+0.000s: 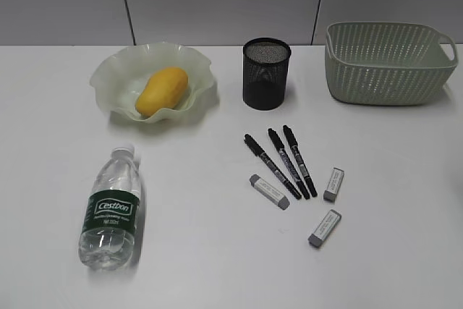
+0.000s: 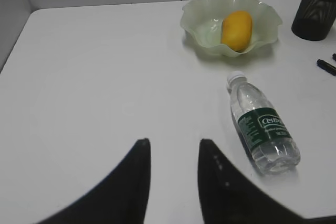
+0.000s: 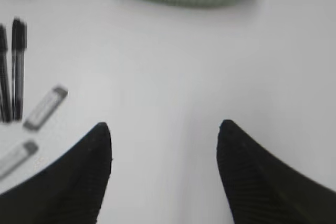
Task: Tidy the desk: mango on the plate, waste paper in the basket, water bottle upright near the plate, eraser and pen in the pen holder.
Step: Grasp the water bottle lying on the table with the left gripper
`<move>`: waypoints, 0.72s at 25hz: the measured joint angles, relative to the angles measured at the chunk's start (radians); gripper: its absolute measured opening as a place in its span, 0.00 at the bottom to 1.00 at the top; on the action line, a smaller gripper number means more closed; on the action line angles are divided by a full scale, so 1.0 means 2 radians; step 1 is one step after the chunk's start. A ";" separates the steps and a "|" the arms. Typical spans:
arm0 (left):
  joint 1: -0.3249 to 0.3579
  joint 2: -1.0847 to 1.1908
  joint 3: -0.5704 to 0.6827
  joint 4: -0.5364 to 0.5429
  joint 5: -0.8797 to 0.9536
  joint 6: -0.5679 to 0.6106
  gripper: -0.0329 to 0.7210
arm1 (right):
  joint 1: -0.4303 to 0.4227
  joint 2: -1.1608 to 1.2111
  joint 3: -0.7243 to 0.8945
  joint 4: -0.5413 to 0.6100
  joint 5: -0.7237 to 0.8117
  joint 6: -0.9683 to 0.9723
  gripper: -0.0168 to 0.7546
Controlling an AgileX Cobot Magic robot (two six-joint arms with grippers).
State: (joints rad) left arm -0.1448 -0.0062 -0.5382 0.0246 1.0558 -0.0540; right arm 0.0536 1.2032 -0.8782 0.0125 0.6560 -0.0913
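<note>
The yellow mango lies in the pale green ruffled plate at the back left of the desk. In front of the plate, the water bottle lies on its side. Three black pens and three grey erasers lie loose in front of the black mesh pen holder. The basket stands at the back right. No waste paper shows. My left gripper hangs open and empty, left of the bottle. My right gripper is wide open over bare desk, right of the erasers.
Neither arm appears in the exterior view. A grey panelled wall runs behind the desk. In the left wrist view the desk's left edge meets a side wall.
</note>
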 joint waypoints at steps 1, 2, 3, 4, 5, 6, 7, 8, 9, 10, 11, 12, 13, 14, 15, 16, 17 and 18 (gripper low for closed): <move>0.000 0.000 0.000 0.000 0.000 0.000 0.35 | 0.000 -0.045 0.032 0.000 0.020 0.000 0.67; 0.000 0.000 0.000 0.000 0.000 0.000 0.34 | 0.000 -0.091 0.061 0.000 0.036 0.000 0.67; 0.000 0.000 0.000 0.000 0.000 0.000 0.34 | 0.000 -0.129 0.081 0.000 0.058 0.000 0.67; 0.000 0.000 0.000 0.000 0.000 0.000 0.34 | 0.001 -0.176 0.102 0.002 0.079 0.000 0.67; 0.000 0.000 0.000 0.000 0.000 0.000 0.33 | 0.002 -0.231 0.120 0.006 0.098 0.000 0.67; 0.000 0.000 0.000 -0.001 0.000 0.000 0.33 | 0.003 -0.273 0.134 0.016 0.115 -0.002 0.68; 0.000 0.000 0.000 -0.002 0.000 0.000 0.33 | 0.005 -0.309 0.141 0.025 0.134 -0.004 0.68; 0.000 0.000 0.000 -0.003 0.000 0.000 0.34 | 0.005 -0.352 0.147 0.035 0.154 -0.006 0.69; 0.000 0.000 0.000 -0.004 0.000 0.000 0.34 | 0.006 -0.394 0.149 0.043 0.169 -0.006 0.70; 0.000 0.000 0.000 -0.006 0.000 0.000 0.34 | 0.006 -0.427 0.150 0.051 0.185 -0.007 0.70; 0.000 0.000 0.000 -0.006 0.000 0.000 0.34 | 0.006 -0.465 0.150 0.054 0.200 -0.008 0.70; 0.000 0.000 0.000 -0.008 0.000 0.000 0.34 | 0.006 -0.499 0.151 0.058 0.213 -0.008 0.70; 0.000 0.000 0.000 -0.009 0.000 0.000 0.35 | 0.006 -0.528 0.153 0.060 0.222 -0.009 0.70; 0.000 0.000 0.000 -0.012 0.000 0.000 0.35 | 0.006 -0.549 0.156 0.061 0.229 -0.009 0.70; 0.000 0.000 0.000 -0.012 0.000 0.000 0.36 | 0.006 -0.572 0.160 0.062 0.233 -0.009 0.70; 0.000 0.000 0.000 -0.012 0.000 0.000 0.37 | 0.006 -0.590 0.164 0.061 0.234 -0.009 0.70; 0.000 0.003 0.000 -0.018 0.000 0.000 0.39 | 0.006 -0.599 0.166 0.062 0.233 -0.009 0.70; 0.000 0.010 0.000 -0.024 -0.001 0.001 0.41 | 0.006 -0.604 0.167 0.062 0.229 -0.009 0.70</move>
State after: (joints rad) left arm -0.1448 0.0140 -0.5382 -0.0240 1.0538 -0.0517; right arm 0.0649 -0.0040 -0.5441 0.1365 1.1138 -0.1097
